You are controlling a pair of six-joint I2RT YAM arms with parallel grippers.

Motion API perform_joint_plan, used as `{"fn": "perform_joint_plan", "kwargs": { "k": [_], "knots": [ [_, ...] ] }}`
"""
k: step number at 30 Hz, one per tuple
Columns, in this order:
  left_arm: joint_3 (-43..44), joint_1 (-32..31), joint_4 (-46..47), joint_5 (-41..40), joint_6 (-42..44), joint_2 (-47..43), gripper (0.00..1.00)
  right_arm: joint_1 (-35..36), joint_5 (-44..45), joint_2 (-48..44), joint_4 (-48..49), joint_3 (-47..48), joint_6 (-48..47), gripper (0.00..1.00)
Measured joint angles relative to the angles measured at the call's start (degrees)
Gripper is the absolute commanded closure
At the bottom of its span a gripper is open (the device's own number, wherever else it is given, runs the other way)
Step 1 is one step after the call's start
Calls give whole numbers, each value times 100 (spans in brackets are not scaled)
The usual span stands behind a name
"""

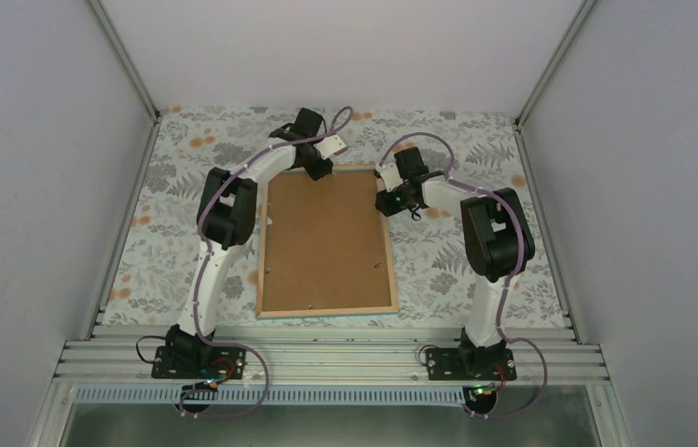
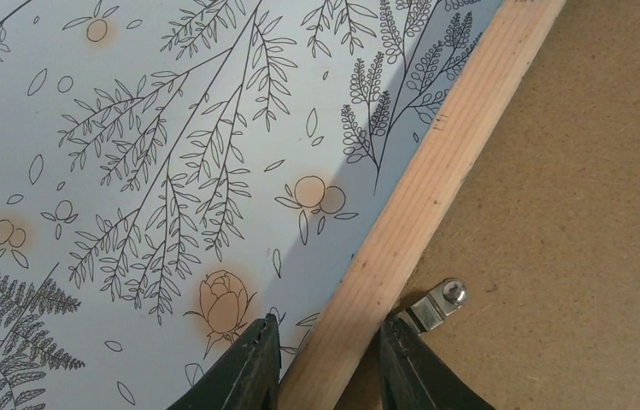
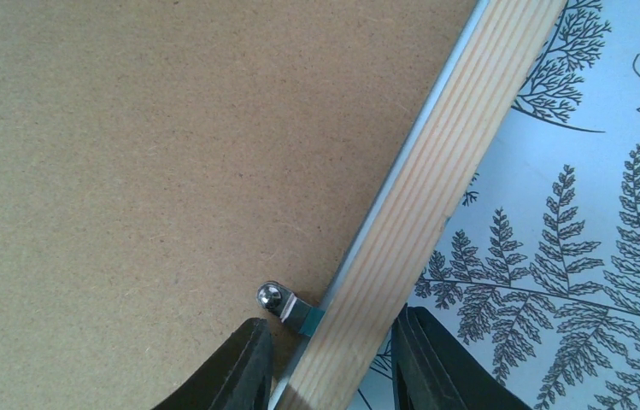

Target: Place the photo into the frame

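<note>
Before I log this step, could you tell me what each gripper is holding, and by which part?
Both hold the frame: the left gripper pinches its far wooden rail, the right gripper its right-hand rail near the far corner.

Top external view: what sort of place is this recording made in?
Probably an enclosed robot test booth, not a home: plain white walls on aluminium posts, two arms bolted to an aluminium rail, and a floral cloth under the frame.
</note>
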Motion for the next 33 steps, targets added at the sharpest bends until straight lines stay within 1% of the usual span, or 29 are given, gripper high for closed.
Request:
{"fn": "perform_joint_plan", "kwargs": {
  "k": [5,9,13,15,20,21,23,24,29,33],
  "knots": [
    [15,37,-17,96,-66,0,70,-11,2,4,-35,28,-26,68],
    [4,111,-13,251,-125,0,70,-101,-9,87,-245,203,-81,70],
    [-245,262,146,507,-201,-96,70,-232,-61,256,-417,487,-227,71],
    [-542,380,234,638,-223,-256,70,-306,-87,354,-479,645,-328,68],
    [-1397,621,330,907,-289,-743,70,-452,-103,415,-525,754,-520,58],
    [-1615,656,369,968,-313,-859,70,-483,-118,415,-546,754,-542,56],
    [-1926,673,472,1080,-363,-1029,70,-487,-157,411,-564,756,-544,47],
    [-2061,675,525,1113,-385,-1106,70,-485,-173,400,-560,756,-540,45],
    [-2636,695,1204,1172,-605,-1335,71,-400,-286,157,-361,756,-520,46],
    [-2938,710,1585,1165,-750,-1464,73,-131,-308,-33,-127,861,-522,48]
  ]
}}
